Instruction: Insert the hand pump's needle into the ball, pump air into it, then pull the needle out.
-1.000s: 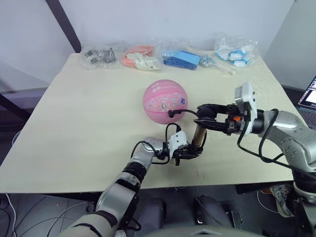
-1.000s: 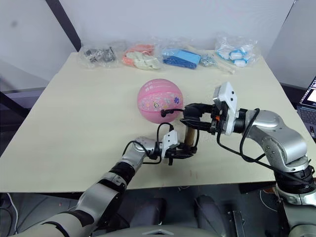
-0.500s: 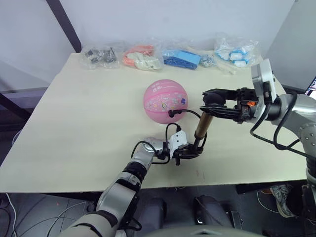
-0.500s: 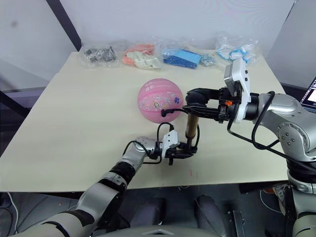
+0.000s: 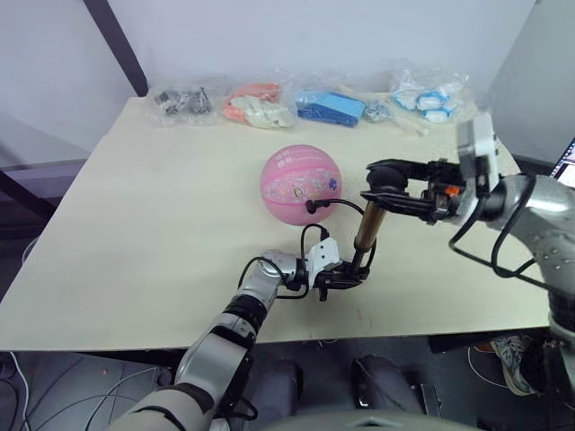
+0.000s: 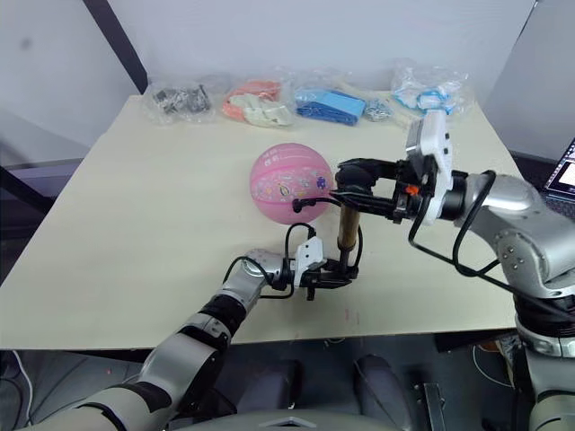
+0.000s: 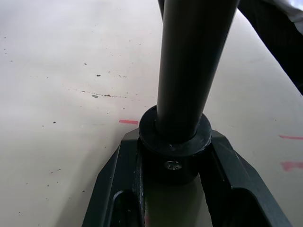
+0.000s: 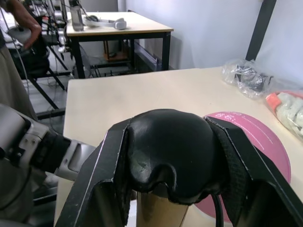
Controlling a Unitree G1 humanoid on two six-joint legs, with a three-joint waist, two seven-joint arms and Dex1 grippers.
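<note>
The pink ball [image 5: 301,182] rests mid-table. Just to its right the hand pump [image 5: 367,232] stands upright, bronze barrel raised on its rod. My left gripper [image 5: 344,276] is shut on the pump's black base [image 7: 174,142] at table level. My right gripper [image 5: 384,187] is shut on the black T-handle [image 8: 170,151] at the top. The thin black hose [image 5: 337,206] loops from the pump to the ball's lower right side, where the needle's fitting [image 5: 312,207] meets the rubber; the needle's pin itself cannot be made out.
Along the table's far edge lie several clear bags: dark parts [image 5: 182,101], orange-white items [image 5: 259,105], blue items [image 5: 330,107] and blue-white items [image 5: 429,95]. A laptop [image 5: 562,180] sits off the table's right side.
Over the last second my right gripper lifted the T-handle, raising the bronze barrel and exposing the rod; it has since dipped slightly. Left gripper and ball stayed put.
</note>
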